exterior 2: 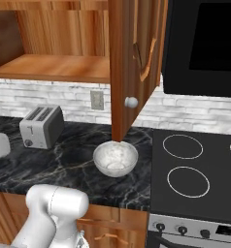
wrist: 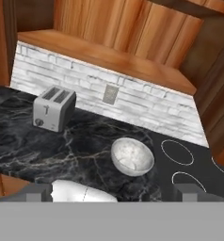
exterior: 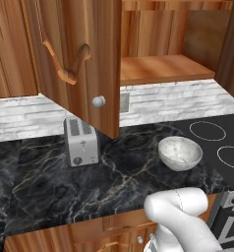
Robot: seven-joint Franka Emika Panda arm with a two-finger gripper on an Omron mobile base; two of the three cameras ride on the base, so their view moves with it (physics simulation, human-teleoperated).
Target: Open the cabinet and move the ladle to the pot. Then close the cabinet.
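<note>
Hand view looking over the black marble counter (wrist: 20, 146) toward the cabinet (wrist: 109, 54), with the gripper (wrist: 113, 192) hanging well back from it, fingers spread as wide as they go and gripping nothing. Cabinet sitting on the wall above the counter, both doors already swung out: left-hand door (exterior: 89, 59) reaching over the toaster (exterior: 81, 141), right-hand door (exterior 2: 122, 58) standing edge-on above the white bowl (exterior 2: 115, 158). Lower shelf (exterior: 163, 69) lying bare as far as visible.

Not managing to tell where the ladle is lying; possibly resting higher up or deeper in, out of these angles. Judging it from the task alone: probably handling as a light, stiff, slick metal piece, unlikely to break but likely to swing or slip if pinched at the far end of its thin handle. Better closing across the handle, toward the cup end where the weight is sitting, fingers square to the shaft, squeezing firmly since so little surface is offering grip. Lifting it clear of the shelf edge before carrying it toward the pot.

Doors likely behaving as rigid hinged panels, turning easily; for closing, pushing on the flat face near the round knob (exterior: 98, 102) looking simpler than pinching that small knob.
</note>
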